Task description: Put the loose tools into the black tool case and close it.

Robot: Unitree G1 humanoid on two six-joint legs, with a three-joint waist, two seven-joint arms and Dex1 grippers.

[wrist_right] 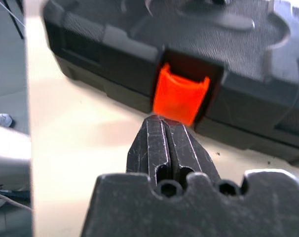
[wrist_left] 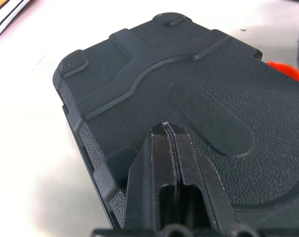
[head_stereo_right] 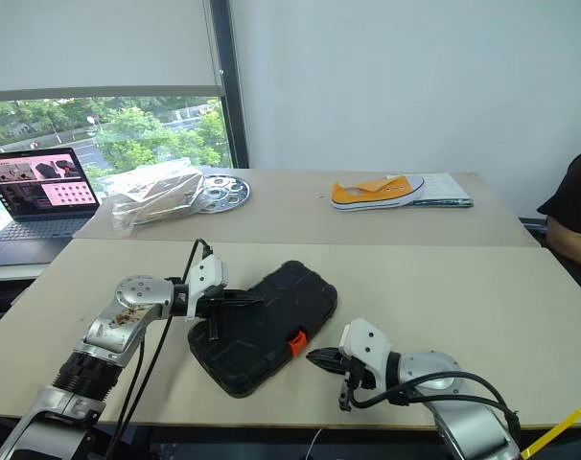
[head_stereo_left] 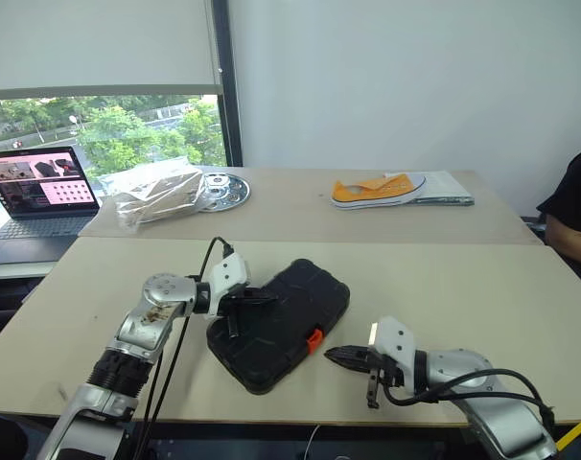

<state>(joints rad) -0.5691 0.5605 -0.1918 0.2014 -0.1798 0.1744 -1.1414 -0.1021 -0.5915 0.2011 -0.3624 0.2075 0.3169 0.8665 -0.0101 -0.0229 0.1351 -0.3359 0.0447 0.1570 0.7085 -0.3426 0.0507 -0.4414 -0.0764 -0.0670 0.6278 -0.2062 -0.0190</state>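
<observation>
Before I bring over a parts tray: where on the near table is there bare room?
The near table is bare right of the black tool case, toward the seated person, and along its far edge. Crowded: the front middle, with the left hand on the case and the right hand at its orange latch.

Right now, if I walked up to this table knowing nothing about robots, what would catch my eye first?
Probably the black tool case, lying closed near the front edge of the table, with its small orange latch facing the robot. The left hand rests shut on the lid, while the right hand, also shut, points its tip at the latch. Farther back, a yellow sneaker lies on its side on some papers.
</observation>
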